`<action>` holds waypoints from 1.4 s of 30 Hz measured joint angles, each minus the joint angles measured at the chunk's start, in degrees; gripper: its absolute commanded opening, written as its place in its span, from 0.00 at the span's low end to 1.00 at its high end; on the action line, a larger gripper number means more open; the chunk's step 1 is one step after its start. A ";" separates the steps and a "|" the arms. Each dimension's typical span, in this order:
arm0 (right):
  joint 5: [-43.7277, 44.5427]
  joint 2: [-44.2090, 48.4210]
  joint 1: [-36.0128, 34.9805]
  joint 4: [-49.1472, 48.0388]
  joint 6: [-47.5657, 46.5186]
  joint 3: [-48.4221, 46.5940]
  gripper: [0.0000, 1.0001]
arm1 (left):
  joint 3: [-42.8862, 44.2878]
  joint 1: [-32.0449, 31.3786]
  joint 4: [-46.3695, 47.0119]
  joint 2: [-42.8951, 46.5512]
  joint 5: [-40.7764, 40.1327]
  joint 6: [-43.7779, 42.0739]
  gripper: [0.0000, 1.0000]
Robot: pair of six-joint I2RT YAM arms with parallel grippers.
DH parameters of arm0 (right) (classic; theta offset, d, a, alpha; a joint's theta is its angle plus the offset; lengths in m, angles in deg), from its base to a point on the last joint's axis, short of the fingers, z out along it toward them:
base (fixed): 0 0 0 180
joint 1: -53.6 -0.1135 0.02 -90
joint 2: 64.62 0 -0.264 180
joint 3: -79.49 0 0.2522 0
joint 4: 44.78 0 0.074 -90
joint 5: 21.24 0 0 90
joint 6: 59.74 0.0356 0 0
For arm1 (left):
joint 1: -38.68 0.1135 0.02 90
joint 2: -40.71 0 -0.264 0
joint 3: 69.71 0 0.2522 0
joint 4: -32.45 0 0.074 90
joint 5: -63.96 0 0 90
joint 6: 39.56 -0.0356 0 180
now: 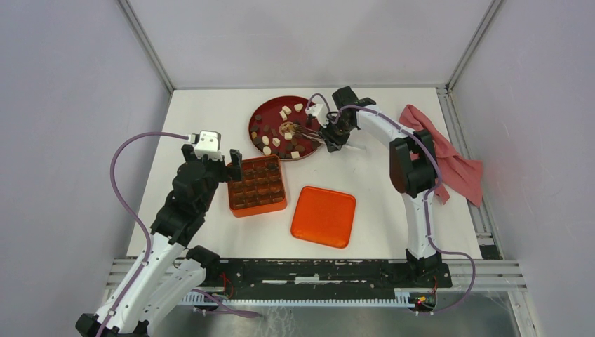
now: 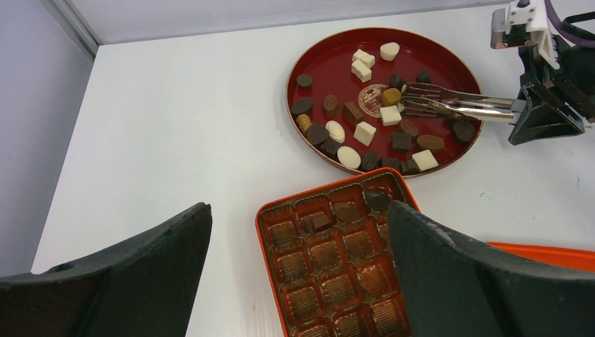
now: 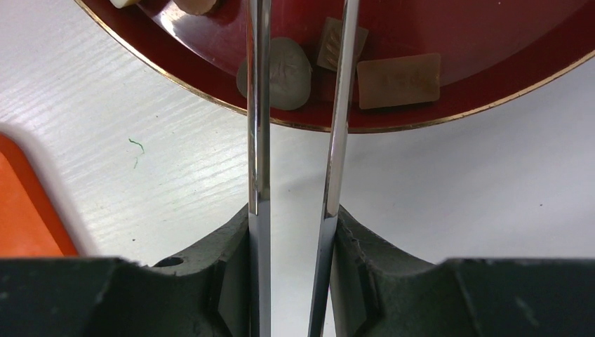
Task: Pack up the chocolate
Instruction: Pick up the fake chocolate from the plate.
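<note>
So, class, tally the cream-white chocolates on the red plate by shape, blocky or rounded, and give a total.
Blocky cream-white chocolates: 5
Rounded cream-white chocolates: 3
Total on the red plate: 8

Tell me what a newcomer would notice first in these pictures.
The red plate of brown and white chocolates at the far middle of the table stands out, with the right gripper holding tongs over it. On the left, an orange box of mostly empty cups sits by the open left gripper.
</note>
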 measured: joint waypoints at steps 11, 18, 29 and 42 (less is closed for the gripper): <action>0.20 0.00 0.37 0.66 -2.97 0.98 0.41 | 0.00 0.00 0.00 -0.11 0.00 0.00 1.00; -0.79 0.00 0.31 2.56 -4.48 1.09 0.42 | 0.00 0.00 -0.02 -0.26 0.00 0.00 1.00; -0.20 -0.46 -0.37 3.30 -3.30 -1.81 0.46 | 0.00 0.00 -0.02 -0.26 0.02 0.00 1.00; 0.24 -3.10 -1.62 2.99 -2.54 -3.41 0.46 | 0.00 0.00 0.00 -0.26 0.72 0.00 1.00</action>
